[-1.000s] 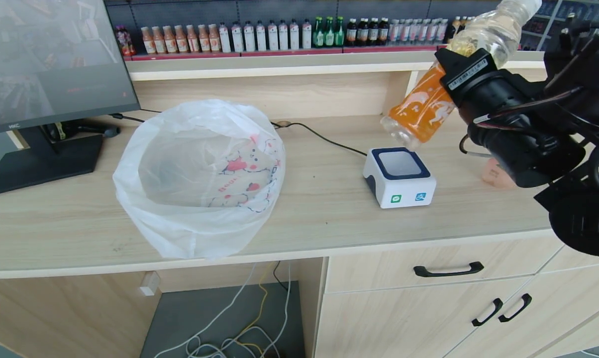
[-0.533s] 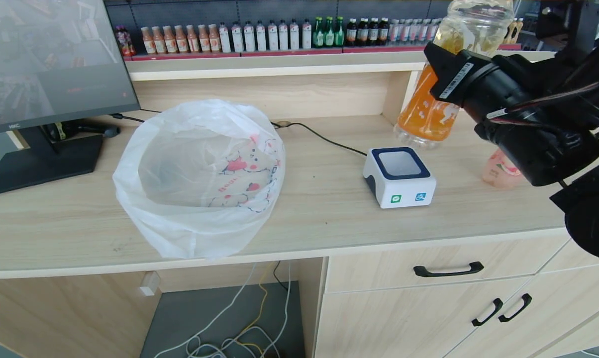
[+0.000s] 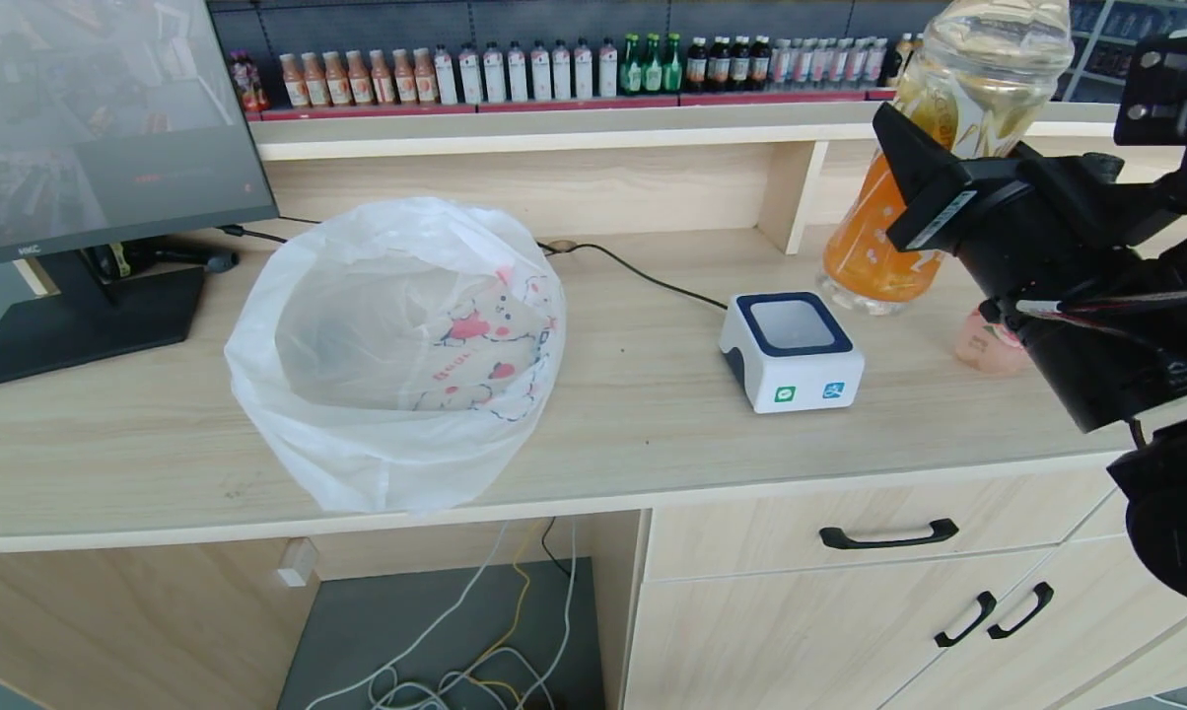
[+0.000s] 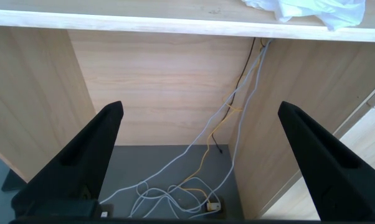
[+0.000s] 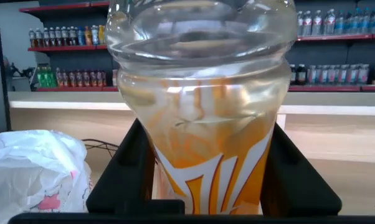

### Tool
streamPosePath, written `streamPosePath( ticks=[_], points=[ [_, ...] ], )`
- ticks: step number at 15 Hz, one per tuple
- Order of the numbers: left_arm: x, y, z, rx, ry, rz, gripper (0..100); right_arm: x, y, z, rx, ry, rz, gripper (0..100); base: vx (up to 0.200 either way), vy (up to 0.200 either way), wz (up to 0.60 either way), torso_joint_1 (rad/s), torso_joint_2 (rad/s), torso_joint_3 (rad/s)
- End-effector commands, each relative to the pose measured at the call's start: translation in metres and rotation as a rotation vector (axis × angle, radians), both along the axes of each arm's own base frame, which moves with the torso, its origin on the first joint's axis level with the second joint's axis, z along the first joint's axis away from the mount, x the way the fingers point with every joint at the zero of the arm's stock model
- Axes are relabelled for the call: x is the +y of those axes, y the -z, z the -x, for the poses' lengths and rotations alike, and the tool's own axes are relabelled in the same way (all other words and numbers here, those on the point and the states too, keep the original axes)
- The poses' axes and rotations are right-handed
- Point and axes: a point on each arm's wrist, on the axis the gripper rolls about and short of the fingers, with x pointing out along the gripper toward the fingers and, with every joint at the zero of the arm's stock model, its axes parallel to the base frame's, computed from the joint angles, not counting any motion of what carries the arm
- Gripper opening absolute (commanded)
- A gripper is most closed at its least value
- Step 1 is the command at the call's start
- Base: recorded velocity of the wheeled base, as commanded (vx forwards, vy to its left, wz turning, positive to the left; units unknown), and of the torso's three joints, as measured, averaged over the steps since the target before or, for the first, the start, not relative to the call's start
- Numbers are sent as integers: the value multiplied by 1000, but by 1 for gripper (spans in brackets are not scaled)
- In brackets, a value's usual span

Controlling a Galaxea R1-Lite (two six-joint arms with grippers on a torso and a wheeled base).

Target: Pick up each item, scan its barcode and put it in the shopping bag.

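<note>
My right gripper [image 3: 934, 192] is shut on a clear bottle with an orange label [image 3: 924, 168], held nearly upright above the right side of the counter, right of and behind the white barcode scanner [image 3: 791, 350]. Up close, the same bottle [image 5: 206, 118] sits between the right gripper's black fingers [image 5: 128, 168]. The white plastic shopping bag [image 3: 396, 345] stands open at the counter's middle left. A small pink bottle [image 3: 988, 340] rests on the counter behind my right arm. My left gripper [image 4: 200, 162] hangs open below the counter edge, above the floor cables.
A monitor [image 3: 91, 118] on a black stand occupies the far left. A black cable [image 3: 643, 278] runs across the counter to the scanner. A raised shelf [image 3: 554, 123] with rows of bottles lines the back. Drawers with black handles [image 3: 887, 537] sit below.
My right gripper has swung the orange bottle from a tilt over the scanner to nearly upright, shifting it right and away from the scanner. The pink bottle has stayed in place.
</note>
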Motion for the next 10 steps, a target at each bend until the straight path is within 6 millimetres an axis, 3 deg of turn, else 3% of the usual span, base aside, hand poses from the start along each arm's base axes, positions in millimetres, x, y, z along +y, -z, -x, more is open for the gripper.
streamPosePath(
  ticks=[1,6,10],
  points=[
    [0,0,0,0,0,0,100,-3,12,-3,33,15,17,0,0,0,0,0,0,0],
    [0,0,0,0,-2,2,100,0,17,-14,15,35,31,0,0,0,0,0,0,0],
    [0,0,0,0,0,3,100,6,18,-25,5,38,20,0,0,200,0,-2,4,1]
  ],
)
